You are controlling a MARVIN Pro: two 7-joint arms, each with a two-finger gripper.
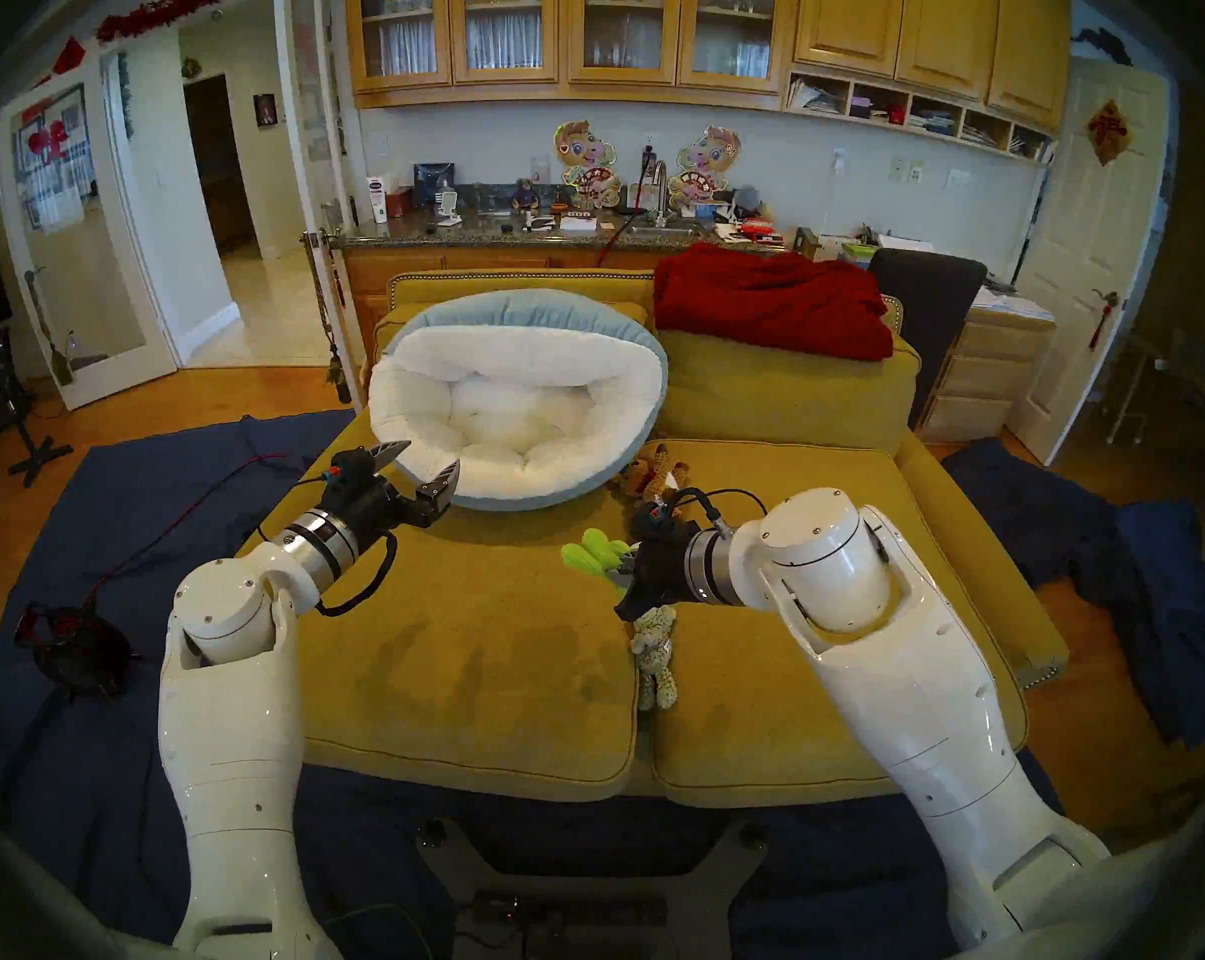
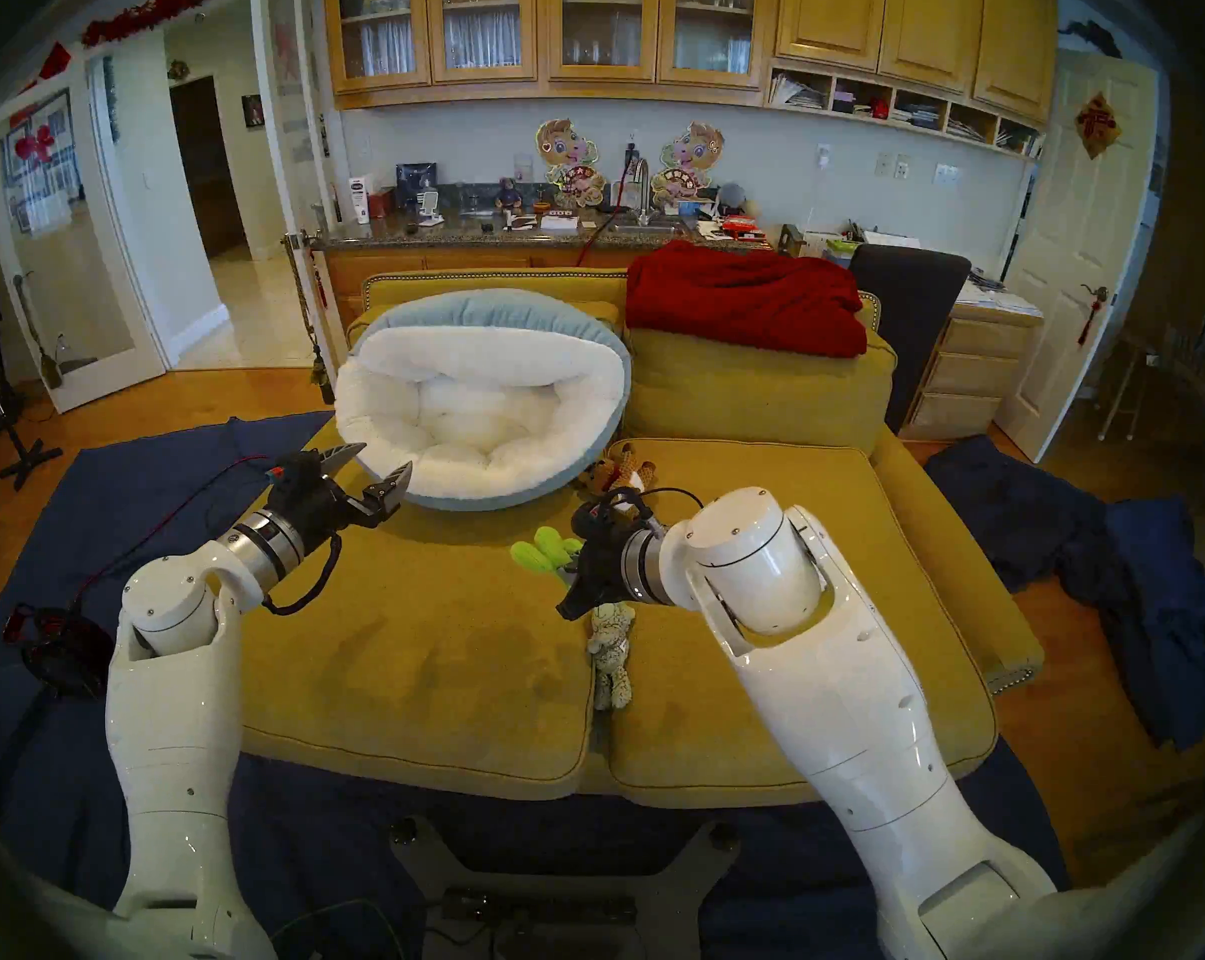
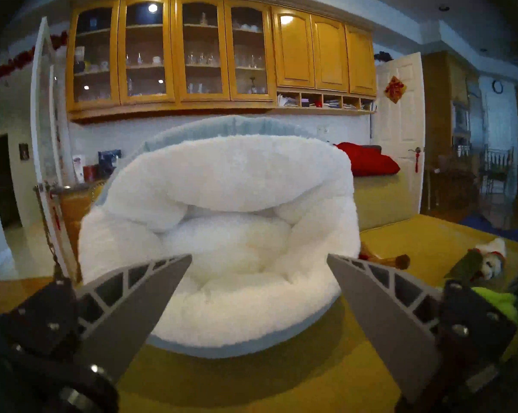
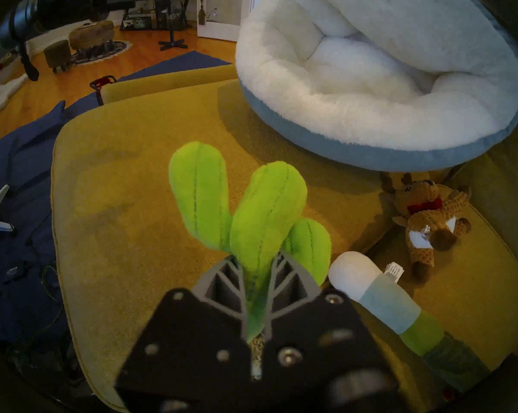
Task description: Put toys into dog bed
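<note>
The dog bed (image 1: 405,411), white fleece inside and pale blue outside, leans against the sofa back at the left. My right gripper (image 4: 254,260) is shut on the base of the bright green cactus (image 1: 592,553), holding it just in front of the bed's right side. My left gripper (image 1: 427,463) is open and empty at the bed's front left rim (image 3: 222,323). A brown knitted animal (image 1: 651,470) lies beside the bed. A grey spotted cub (image 1: 655,647) lies in the cushion seam under my right wrist. A white-blue-green tube (image 4: 385,302) lies next to the right gripper.
A red blanket (image 1: 773,300) is draped over the right sofa back cushion. The mustard seat cushions (image 1: 482,661) stretch to the front edge. Dark blue sheets (image 1: 135,494) cover the floor around the sofa. A cluttered counter (image 1: 516,235) and a dark chair (image 1: 932,293) stand behind.
</note>
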